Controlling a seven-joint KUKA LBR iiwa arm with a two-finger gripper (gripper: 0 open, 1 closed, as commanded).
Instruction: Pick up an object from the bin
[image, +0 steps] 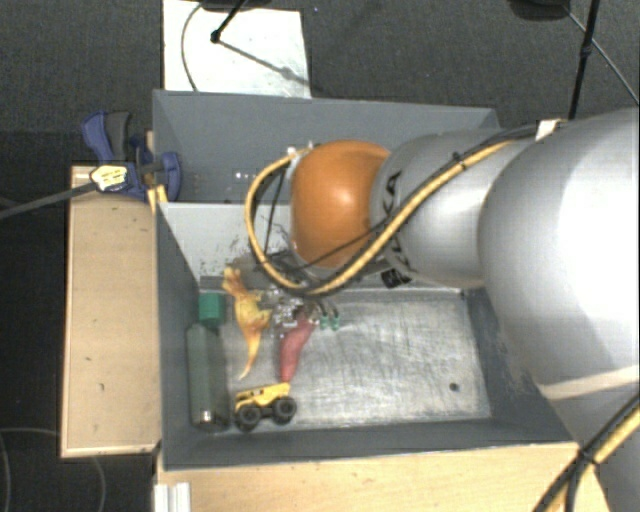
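Tool (289, 314) low in bin (420, 365), toward its 9 o'clock wall; cannot tell whether spread or pressed together. Just at 6 o'clock from it: pink strip (295, 352), long axis 1-to-7. Yellow curl (250, 322) at 9, truck (265, 405) farther toward 6.

The bin (420, 360) is plain grey metal, its floor dulled by pale scratches and a few dark specks. The arm (540, 230) is silvery grey with black lettering, and the rounded cover (335, 205) at its wrist is a glossy orange. A yellow cable (251, 215) with a dark stripe loops beside the cover. At the left of the bin lies a dark green tube (205, 375), and a brighter green block (211, 307) sits above it. The curved piece (250, 320) is yellow, and the tapered piece (294, 352) looks dull red or perhaps pink. The toy truck (264, 405) is yellow with black wheels. A tiny bit (330, 320) is green.
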